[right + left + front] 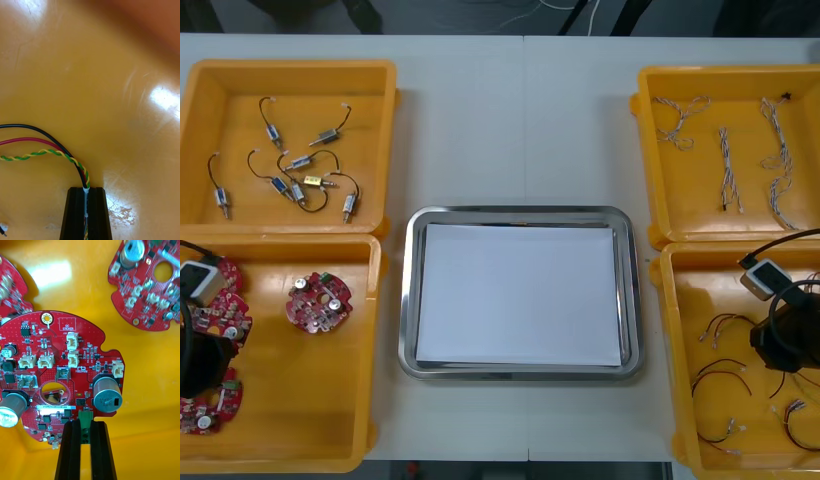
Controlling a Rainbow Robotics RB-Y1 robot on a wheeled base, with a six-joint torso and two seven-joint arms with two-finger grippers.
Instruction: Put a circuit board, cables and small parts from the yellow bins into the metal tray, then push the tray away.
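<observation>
Left gripper [85,423] pinches circuit board [56,363] by just its edge connector, right gripper [87,192] pinches a cable [77,164] by its white sleeve: both grips shallow, either may slip on lift

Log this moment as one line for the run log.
left claw: shut on circuit board, near-left bin | right claw: shut on cable, near-right bin | tray: white inside

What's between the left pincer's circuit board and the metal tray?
Only another loose circuit board, the wall of its yellow bin and the rim of the metal tray; nothing else visible blocks the circuit board in the left pincer.
</observation>
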